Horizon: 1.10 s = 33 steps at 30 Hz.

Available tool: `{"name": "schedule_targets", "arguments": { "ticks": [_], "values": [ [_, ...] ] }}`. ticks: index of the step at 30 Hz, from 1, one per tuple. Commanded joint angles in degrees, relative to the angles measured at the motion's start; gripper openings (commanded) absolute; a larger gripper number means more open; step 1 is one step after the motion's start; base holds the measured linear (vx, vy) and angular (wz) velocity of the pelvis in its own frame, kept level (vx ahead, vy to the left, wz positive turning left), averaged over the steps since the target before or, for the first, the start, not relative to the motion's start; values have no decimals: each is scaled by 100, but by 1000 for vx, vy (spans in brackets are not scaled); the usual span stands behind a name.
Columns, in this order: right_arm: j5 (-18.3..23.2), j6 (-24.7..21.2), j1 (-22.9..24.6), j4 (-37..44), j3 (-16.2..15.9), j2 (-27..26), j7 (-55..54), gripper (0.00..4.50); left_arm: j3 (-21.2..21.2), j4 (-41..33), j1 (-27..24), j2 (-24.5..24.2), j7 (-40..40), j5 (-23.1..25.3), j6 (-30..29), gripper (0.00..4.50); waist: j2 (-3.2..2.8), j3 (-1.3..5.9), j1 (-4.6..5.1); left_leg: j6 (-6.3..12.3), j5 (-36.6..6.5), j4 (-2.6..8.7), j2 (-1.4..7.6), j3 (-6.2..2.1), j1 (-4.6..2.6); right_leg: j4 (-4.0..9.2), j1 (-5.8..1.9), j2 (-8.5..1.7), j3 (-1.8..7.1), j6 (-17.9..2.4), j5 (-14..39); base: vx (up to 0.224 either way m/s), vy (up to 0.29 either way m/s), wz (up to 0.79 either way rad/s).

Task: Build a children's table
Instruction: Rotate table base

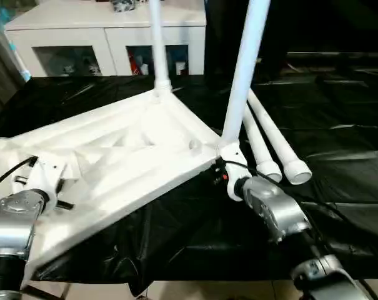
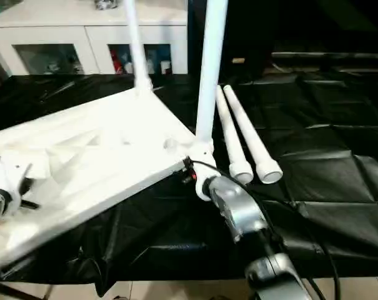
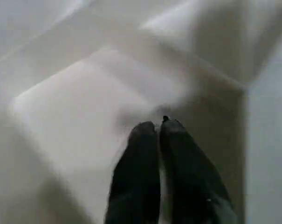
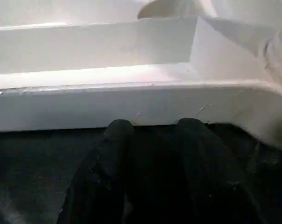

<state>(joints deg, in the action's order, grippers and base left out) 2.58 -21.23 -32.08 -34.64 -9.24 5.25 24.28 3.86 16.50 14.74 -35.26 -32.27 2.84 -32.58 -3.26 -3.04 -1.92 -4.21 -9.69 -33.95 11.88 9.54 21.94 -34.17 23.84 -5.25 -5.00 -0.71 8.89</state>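
Two legs fitted: upright in corner sockets of the tabletop (image 1: 114, 162), which lies underside up, tilted, on the black-covered desk (image 1: 338, 181).
Loose legs (image 1: 273, 147): side by side beside the tabletop.
Left claw (image 3: 158, 128): pressed together against the white underside.
Right claw (image 4: 154, 128): spread, fingertips at the tabletop's rim.

The frame's left and centre are taken up by the upturned table top (image 1: 120, 156), tilted on the black sheet (image 1: 338, 125). Two fitted legs (image 1: 243, 69) rise as posts from its far and right corners — a narrow gap is left between them. Two loose legs (image 1: 273, 140) block the sheet just right of centre; open sheet is left further right.
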Motion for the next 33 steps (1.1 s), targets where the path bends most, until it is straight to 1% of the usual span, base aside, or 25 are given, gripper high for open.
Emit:
{"name": "schedule_targets", "arguments": {
  "ticks": [1,3,4,5,6,8,9,10,12,13,15,17,19,20,22,23,24,25,26,27,28,29,31,32,33],
  "values": [
    [-20,198,-227,-333,5,-106,-48,142,-352,-358,-40,-112,-796,-291,-156,1,-70,398,-21,-105,-1875,440,69,-24,-116,358,-259,-262,247,-1199,1428,0,0,0],
    [-47,271,-324,-512,14,-139,-64,128,-464,-539,-62,-198,-1250,-443,-60,0,-70,407,-12,-82,-1765,432,60,-18,-107,331,-281,-250,244,-1254,1247,0,0,0],
    [-67,314,-383,-619,17,-155,-72,128,-571,-685,-80,-279,-1533,-538,-96,0,-29,411,-11,-46,-1638,426,62,-1,-101,318,-286,-252,251,-1308,1107,0,0,0],
    [-87,350,-432,-705,17,-167,-75,102,-668,-831,-105,-355,-1801,-645,-140,0,-51,415,-16,-25,-1549,424,65,5,-104,297,-291,-243,249,-1352,997,0,0,0],
    [-100,370,-460,-748,10,-173,-73,102,-735,-955,-137,-407,-2027,-756,-136,0,-43,419,-22,-15,-1470,419,66,6,-102,275,-301,-245,248,-1385,939,0,0,0],
    [-130,484,-583,-958,-15,-205,-36,92,-1024,-1454,-234,-631,-2843,-1184,-265,0,-34,415,-26,-13,-1476,424,70,8,-108,268,-302,-254,249,-1394,989,0,0,0],
    [-136,510,-603,-998,-15,-210,-27,69,-1057,-1490,-224,-641,-2908,-1219,-293,0,-37,400,-16,-22,-1548,433,72,15,-117,289,-290,-240,249,-1392,1067,0,0,0],
    [-145,549,-633,-1058,-14,-218,-14,69,-1105,-1542,-209,-655,-3001,-1270,-332,0,-10,396,-5,-24,-1564,435,75,19,-115,288,-294,-235,252,-1389,1077,0,0,0],
    [-169,676,-715,-1234,-18,-239,20,56,-1244,-1633,-93,-620,-3310,-1435,-367,0,-22,383,-6,-72,-1719,438,66,27,-135,305,-282,-233,261,-1360,1279,0,0,0],
    [-165,709,-730,-1263,-23,-244,55,56,-1291,-1649,-41,-594,-3389,-1473,-389,0,14,382,-1,-84,-1715,436,62,32,-125,305,-294,-236,269,-1338,1322,0,0,0],
    [-184,806,-767,-1360,-33,-272,138,21,-1441,-1614,116,-507,-3605,-1492,-385,0,6,385,-7,-83,-1661,431,58,29,-123,303,-300,-238,275,-1315,1339,0,0,0],
    [-192,868,-765,-1385,-54,-293,234,15,-1556,-1607,243,-414,-3687,-1504,-388,0,18,382,-5,-74,-1647,425,54,37,-123,308,-302,-238,279,-1296,1382,0,0,0],
    [-199,887,-743,-1363,-83,-320,275,5,-1572,-1381,467,-143,-3551,-1472,-240,0,28,380,0,-85,-1637,419,46,38,-124,316,-307,-234,283,-1250,1486,0,0,0],
    [-219,932,-749,-1402,-102,-338,269,5,-1567,-1037,698,108,-3254,-1306,55,0,36,373,1,-84,-1633,423,38,36,-112,326,-316,-227,283,-1213,1563,0,0,0],
    [-240,992,-771,-1466,-107,-348,245,5,-1546,-575,956,338,-2808,-1036,420,0,43,376,-7,-114,-1751,410,25,40,-137,362,-302,-220,288,-1107,1777,0,0,0],
    [-238,1021,-784,-1487,-98,-349,241,5,-1512,-296,1112,442,-2537,-928,567,0,52,371,-9,-119,-1807,409,24,42,-147,377,-288,-224,293,-1083,1860,0,0,0],
    [-224,1077,-805,-1501,-66,-345,213,5,-1429,311,1455,625,-1929,-695,818,0,32,359,20,-142,-1940,410,-1,29,-126,403,-301,-200,278,-956,2085,0,0,0],
    [-223,1084,-807,-1501,-62,-343,209,5,-1421,376,1493,642,-1864,-669,839,0,40,358,10,-159,-2017,405,-2,30,-152,414,-282,-193,282,-912,2175,0,0,0],
    [-224,1136,-818,-1498,-37,-333,200,5,-1409,671,1660,679,-1582,-535,950,0,48,367,7,-164,-2051,408,5,16,-156,410,-286,-208,286,-870,2263,0,0,0],
    [-228,1153,-821,-1497,-31,-330,202,5,-1415,729,1692,677,-1530,-503,980,0,11,364,14,-171,-2029,412,-4,-3,-122,396,-313,-217,279,-839,2293,0,0,0],
    [-233,1185,-824,-1479,-3,-320,195,5,-1403,890,1780,683,-1359,-442,1022,0,47,359,45,-177,-1970,433,-5,-29,-56,395,-364,-220,260,-758,2391,0,0,0],
    [-229,1210,-824,-1433,52,-301,157,5,-1366,1116,1904,700,-1066,-354,1057,0,22,373,36,-177,-1997,418,-3,-29,-102,421,-324,-220,259,-708,2504,0,0,0],
    [-212,1252,-832,-1374,159,-271,24,5,-1252,1581,2103,756,-576,-232,1228,0,32,387,27,-143,-1937,389,-6,-8,-139,419,-287,-202,284,-824,2285,0,0,0],
    [-200,1284,-843,-1365,213,-258,-59,5,-1197,1826,2190,784,-354,-183,1359,0,28,395,14,-138,-1846,394,6,-13,-125,388,-306,-206,285,-906,2075,0,0,0],
    [-160,1320,-854,-1332,311,-241,-183,5,-1144,2149,2289,802,-55,-113,1521,0,31,388,30,-118,-1811,396,-4,-9,-99,393,-312,-188,281,-923,2003,0,0,0]
  ]
}}
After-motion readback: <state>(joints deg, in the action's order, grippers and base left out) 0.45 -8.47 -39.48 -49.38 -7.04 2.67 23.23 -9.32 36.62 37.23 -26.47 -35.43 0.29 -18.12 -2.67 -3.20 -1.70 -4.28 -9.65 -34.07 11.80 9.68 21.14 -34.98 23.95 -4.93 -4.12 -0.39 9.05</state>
